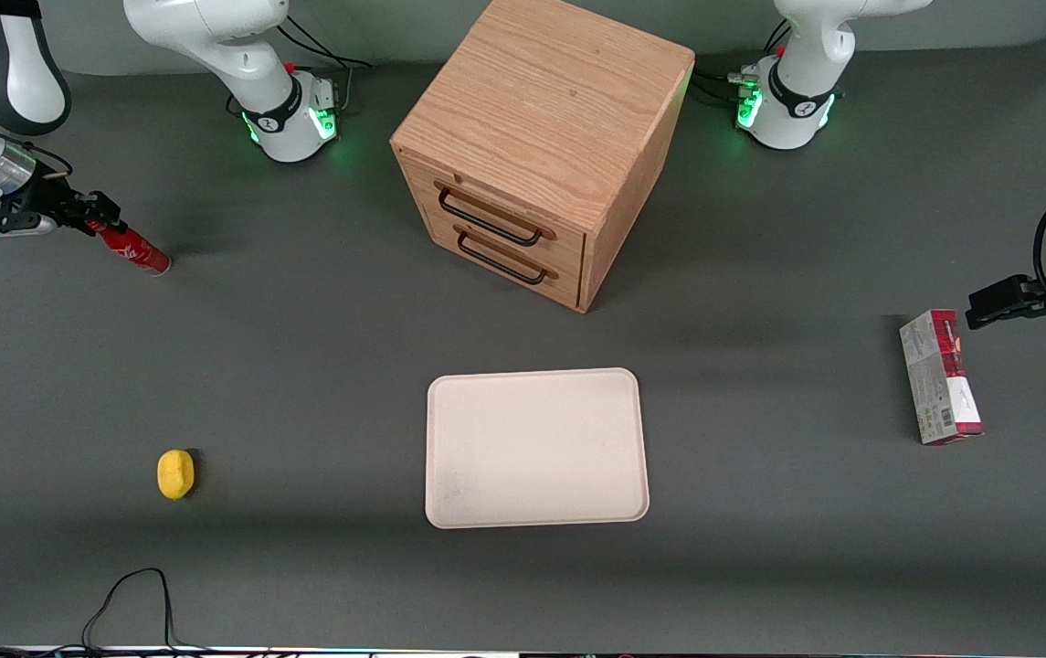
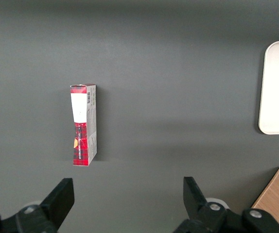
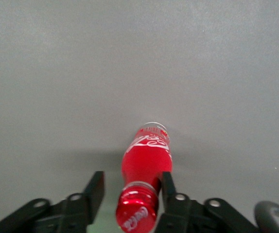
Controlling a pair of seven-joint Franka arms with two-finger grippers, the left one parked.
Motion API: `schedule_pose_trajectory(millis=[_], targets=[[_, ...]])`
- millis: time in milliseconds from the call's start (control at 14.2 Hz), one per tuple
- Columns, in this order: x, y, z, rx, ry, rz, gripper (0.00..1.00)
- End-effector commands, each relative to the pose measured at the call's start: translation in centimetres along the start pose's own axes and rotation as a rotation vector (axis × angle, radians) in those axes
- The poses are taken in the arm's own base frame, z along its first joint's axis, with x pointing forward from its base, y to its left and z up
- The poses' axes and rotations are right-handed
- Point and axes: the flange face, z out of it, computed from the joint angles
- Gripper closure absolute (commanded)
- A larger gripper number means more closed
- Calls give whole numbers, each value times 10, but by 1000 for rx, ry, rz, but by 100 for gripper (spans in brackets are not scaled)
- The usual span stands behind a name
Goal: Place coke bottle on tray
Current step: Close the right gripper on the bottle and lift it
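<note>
Dark grey table [image 1: 303, 366] under a wooden drawer cabinet [image 1: 541, 146].

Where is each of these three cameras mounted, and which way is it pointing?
Front view: sits high before the table, looking down on the tray, both arms and their bases.
Left wrist view: rides the parked arm, looking down on the carton, its own fingers showing.
Right wrist view: rides the working arm; its gripper straddles the coke bottle near the cap.
Shared: the front and left wrist views both show tray and carton.
</note>
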Motion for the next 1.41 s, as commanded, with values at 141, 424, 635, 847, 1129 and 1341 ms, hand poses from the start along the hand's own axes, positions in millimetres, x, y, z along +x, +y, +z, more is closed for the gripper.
schedule_pose_trajectory(millis=[141, 424, 635, 847, 1129, 1341], targets=[[-3, -1, 0, 1, -29, -22, 100], [36, -39, -37, -59, -90, -9, 100], [95, -110, -104, -108, -92, -6, 100], [169, -171, -169, -81, -144, -25, 100], [246, -246, -230, -90, -138, -80, 100], [278, -319, -265, -96, -66, -129, 100]])
